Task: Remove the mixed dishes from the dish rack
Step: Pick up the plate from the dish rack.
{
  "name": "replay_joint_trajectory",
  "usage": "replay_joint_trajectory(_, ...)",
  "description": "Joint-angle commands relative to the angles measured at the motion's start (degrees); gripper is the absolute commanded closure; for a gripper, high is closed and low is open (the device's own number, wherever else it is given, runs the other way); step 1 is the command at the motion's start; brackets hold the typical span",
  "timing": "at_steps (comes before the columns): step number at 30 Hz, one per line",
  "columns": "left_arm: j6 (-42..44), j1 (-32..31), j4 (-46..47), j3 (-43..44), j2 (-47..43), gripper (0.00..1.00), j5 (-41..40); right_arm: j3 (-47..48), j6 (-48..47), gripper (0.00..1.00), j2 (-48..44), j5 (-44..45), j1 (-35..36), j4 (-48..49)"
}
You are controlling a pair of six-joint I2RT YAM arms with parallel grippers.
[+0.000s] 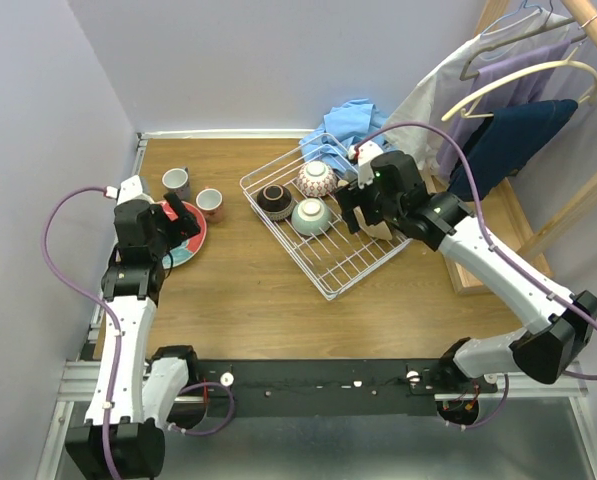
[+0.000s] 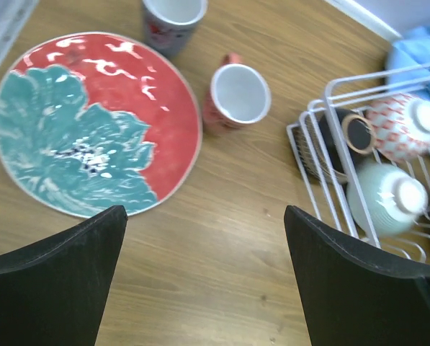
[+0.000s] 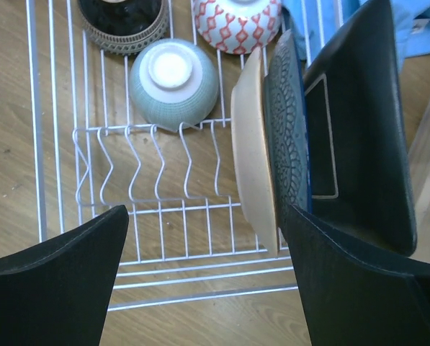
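Note:
The white wire dish rack stands mid-table, holding a brown bowl, a pink patterned bowl and a pale green bowl, all upside down. Upright in its prongs stand a beige plate, a dark patterned plate and a black square plate. My right gripper hovers open over the rack, its right finger beside the beige plate's lower edge. A red and teal floral plate, a grey cup and an orange-red cup sit on the table at left. My left gripper is open and empty high above the table.
A blue cloth lies behind the rack. A wooden clothes rack with hangers and garments fills the right side. Walls close in the table at the left and back.

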Motion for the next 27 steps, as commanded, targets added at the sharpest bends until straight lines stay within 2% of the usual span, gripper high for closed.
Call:
replay_joint_trajectory(1,1.9,-1.7,-8.1,2.5,-4.7,0.01,6.6,0.1,1.4,0.06,0.8,-8.7,-3.0,-3.1)
replay_joint_trajectory(6,0.7,-1.7,-14.5,4.8,-11.4,0.01,4.6,-1.2,1.4,0.1,2.2,-12.3,-7.2,-2.8)
replay_joint_trajectory(13,-2.9,-2.3,-18.1,4.8,-13.8,0.01,5.3,-2.3,1.3,0.17,5.0,-17.2,-11.1,-1.2)
replay_joint_trajectory(21,-2.8,-4.8,-20.8,5.2,-15.5,0.01,4.4,-3.0,0.9,0.25,7.4,-18.2,-12.8,0.9)
replay_joint_trajectory(25,-2.9,-5.0,-21.3,5.1,-16.2,0.01,4.9,-3.2,-0.4,0.36,8.5,-19.6,-13.6,2.0)
replay_joint_trajectory(27,-2.7,-7.2,-21.5,4.6,-16.7,0.01,5.4,-3.4,-1.1,0.4,8.9,-20.4,-14.3,2.7)
